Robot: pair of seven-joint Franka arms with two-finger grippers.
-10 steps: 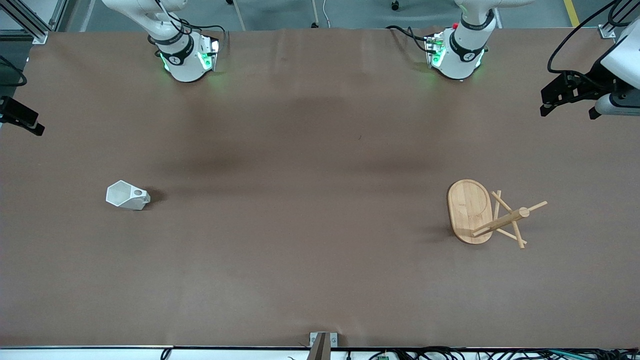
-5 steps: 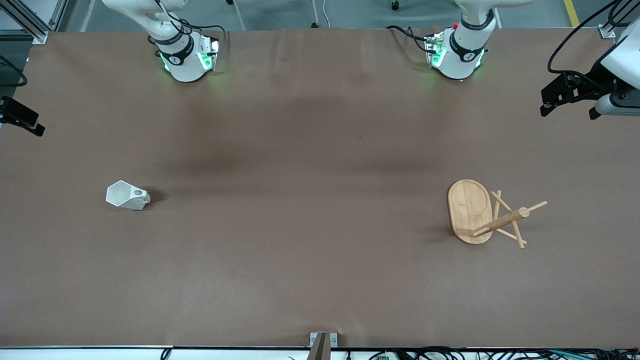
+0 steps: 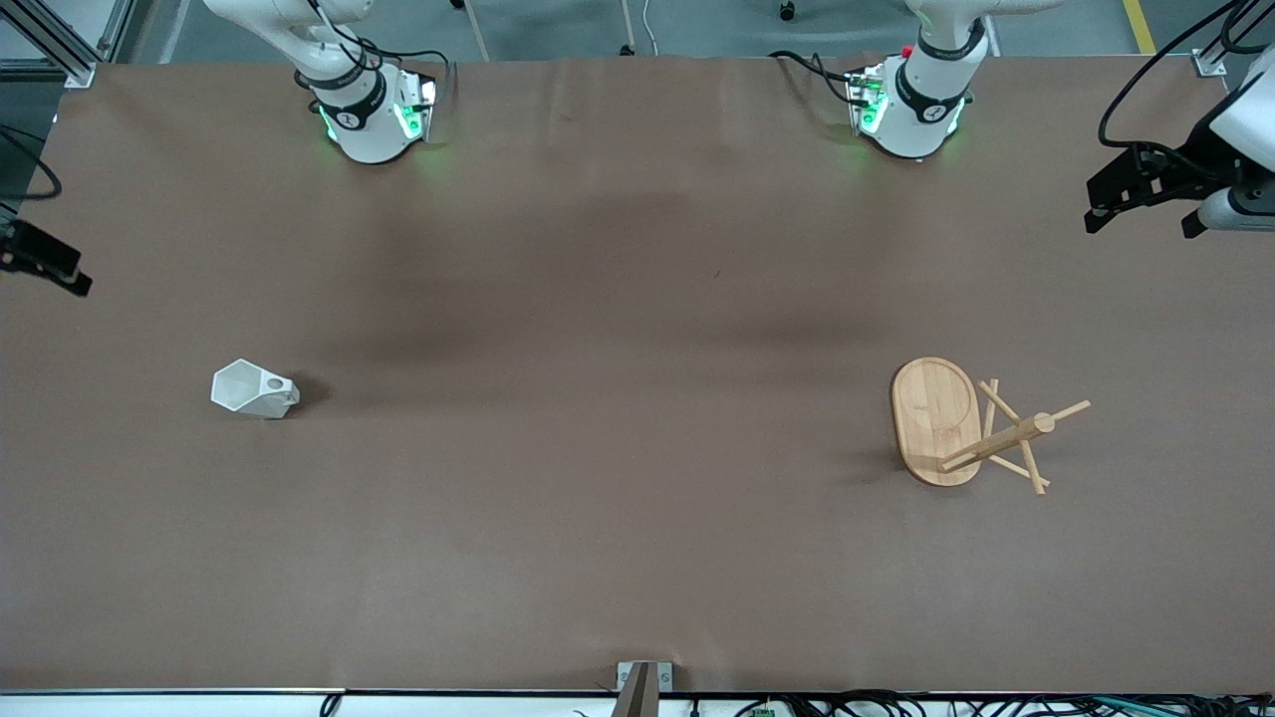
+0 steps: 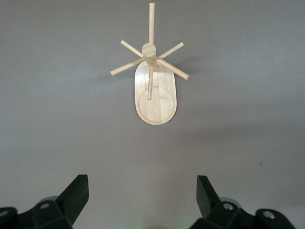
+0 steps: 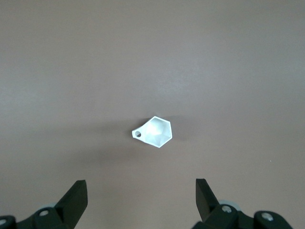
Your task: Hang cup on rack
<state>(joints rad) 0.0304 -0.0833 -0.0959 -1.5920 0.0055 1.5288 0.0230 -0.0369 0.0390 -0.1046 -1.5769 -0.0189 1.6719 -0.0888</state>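
Brown paper covered the table (image 3: 618, 518), bare along the edge nearest the front camera. Next out, the rack (image 3: 961, 426) stood upright toward the left arm's end of the table, its oval bamboo base flat on the paper, its central post rising with thin pegs splayed out, and no cup hung on any peg. Slightly farther from the front camera, and well apart toward the right arm's end, the cup (image 3: 253, 389) sat on the table, its polygonal mouth showing an empty inside and its pierced handle turned toward the middle of the table. Neither had shifted since the earlier frames.

What differed lay at the table's ends. The left gripper (image 4: 142, 191) had barely moved over the left arm's end of the table; its jaws stood wide apart and held nothing, and the left wrist view showed the rack (image 4: 154, 86) between the fingertips (image 4: 76, 193). The right gripper (image 5: 141, 193), over the right arm's end, had eased slightly toward the front camera; its jaws were likewise spread wide and empty, with the cup (image 5: 156, 132) well clear of them in the right wrist view.
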